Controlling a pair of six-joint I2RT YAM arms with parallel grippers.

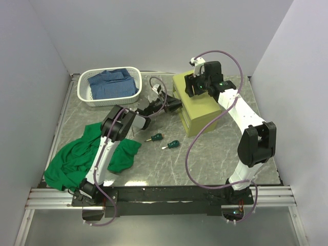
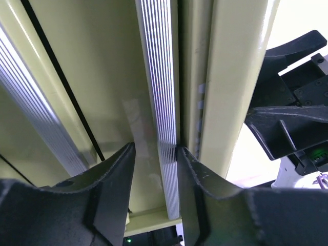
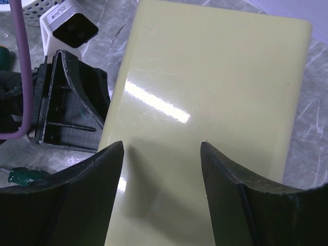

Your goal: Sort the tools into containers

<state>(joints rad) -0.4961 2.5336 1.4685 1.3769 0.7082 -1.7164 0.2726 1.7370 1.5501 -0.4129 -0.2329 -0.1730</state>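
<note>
One tool chest (image 1: 197, 105), lengthwise near-to-far, is straddled at its drawer pull (image 2: 163, 92) by the narrowly parted left gripper (image 2: 156, 154); the right gripper (image 3: 161, 154) is held wide above.

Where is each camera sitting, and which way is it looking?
Top camera: high up behind the robot, looking down at the table; the left arm and right arm show, bases at the bottom.
Left wrist camera: on the left arm, facing the yellow chest's silver drawer strip; the left tool's fingers straddle it.
Right wrist camera: on the right arm, looking down on the chest's flat top; the right tool's open fingers show.
Shared: both wrist views show the chest, and each catches the other arm's tool.
</note>
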